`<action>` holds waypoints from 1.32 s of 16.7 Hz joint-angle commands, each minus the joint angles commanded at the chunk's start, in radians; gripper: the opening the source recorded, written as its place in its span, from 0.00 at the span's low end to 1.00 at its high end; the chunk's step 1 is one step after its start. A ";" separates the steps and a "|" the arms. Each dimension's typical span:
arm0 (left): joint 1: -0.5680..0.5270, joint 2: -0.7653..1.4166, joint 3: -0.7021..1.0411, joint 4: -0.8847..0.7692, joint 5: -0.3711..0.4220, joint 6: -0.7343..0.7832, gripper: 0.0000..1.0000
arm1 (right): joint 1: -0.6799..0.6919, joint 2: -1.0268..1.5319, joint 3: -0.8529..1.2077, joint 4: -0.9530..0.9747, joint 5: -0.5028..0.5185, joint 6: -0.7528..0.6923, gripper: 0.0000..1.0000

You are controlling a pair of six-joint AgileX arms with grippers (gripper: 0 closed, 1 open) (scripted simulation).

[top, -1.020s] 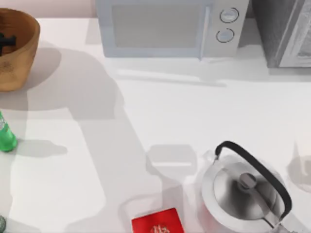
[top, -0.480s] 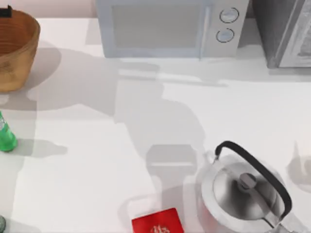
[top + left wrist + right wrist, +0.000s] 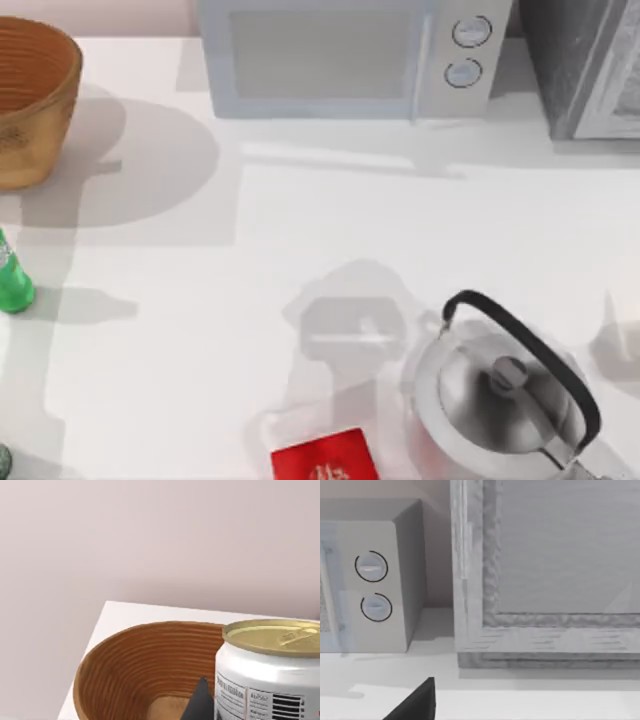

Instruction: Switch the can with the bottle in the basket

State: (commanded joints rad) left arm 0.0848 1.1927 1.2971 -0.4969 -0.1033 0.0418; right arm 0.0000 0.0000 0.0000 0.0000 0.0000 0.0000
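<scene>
In the left wrist view the white can (image 3: 270,672) with a gold top sits very close, raised over the brown basket (image 3: 125,665). My left gripper (image 3: 260,711) is shut on the can, with one dark fingertip (image 3: 201,702) against its side. In the top view the basket (image 3: 40,135) stands at the far left corner, and what shows of its inside holds nothing. The green bottle (image 3: 12,282) stands upright on the table at the left edge, nearer than the basket. A dark part of my right gripper (image 3: 417,704) shows in the right wrist view, facing the microwave and cabinet.
A microwave (image 3: 350,60) stands along the back, with a grey cabinet (image 3: 590,65) to its right. A steel kettle (image 3: 505,395) with a black handle sits front right. A flat red box (image 3: 325,458) lies at the front edge.
My left gripper, seen inside the basket a second ago, rose toward the far-left corner and passed out of the top view. The arm shadows on the table shifted.
</scene>
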 joint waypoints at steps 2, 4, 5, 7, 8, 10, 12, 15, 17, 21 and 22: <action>0.003 -0.271 -0.235 0.103 0.004 -0.009 0.00 | 0.000 0.000 0.000 0.000 0.000 0.000 1.00; 0.005 -0.507 -0.475 0.196 0.012 -0.017 0.00 | 0.000 0.000 0.000 0.000 0.000 0.000 1.00; 0.002 -0.610 -0.591 0.238 0.019 -0.019 0.00 | 0.000 0.000 0.000 0.000 0.000 0.000 1.00; -0.014 -0.787 -0.805 0.307 0.039 -0.022 0.00 | 0.000 0.000 0.000 0.000 0.000 0.000 1.00; -0.024 -0.861 -0.898 0.334 0.052 -0.024 0.00 | 0.000 0.000 0.000 0.000 0.000 0.000 1.00; -0.047 -0.988 -1.057 0.380 0.078 -0.027 0.00 | 0.000 0.000 0.000 0.000 0.000 0.000 1.00; -0.072 -1.090 -1.178 0.427 0.097 -0.031 0.00 | 0.000 0.000 0.000 0.000 0.000 0.000 1.00; -0.087 -1.180 -1.282 0.486 0.104 -0.039 0.00 | 0.000 0.000 0.000 0.000 0.000 0.000 1.00; -0.085 -1.193 -1.297 0.497 0.103 -0.042 0.00 | 0.000 0.000 0.000 0.000 0.000 0.000 1.00; -0.083 -1.188 -1.297 0.495 0.102 -0.040 0.00 | 0.000 0.000 0.000 0.000 0.000 0.000 1.00; -0.083 -1.188 -1.297 0.495 0.102 -0.040 0.00 | 0.000 0.000 0.000 0.000 0.000 0.000 1.00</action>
State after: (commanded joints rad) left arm 0.0018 0.0047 -0.0003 -0.0022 -0.0010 0.0019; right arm 0.0000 0.0000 0.0000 0.0000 0.0000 0.0000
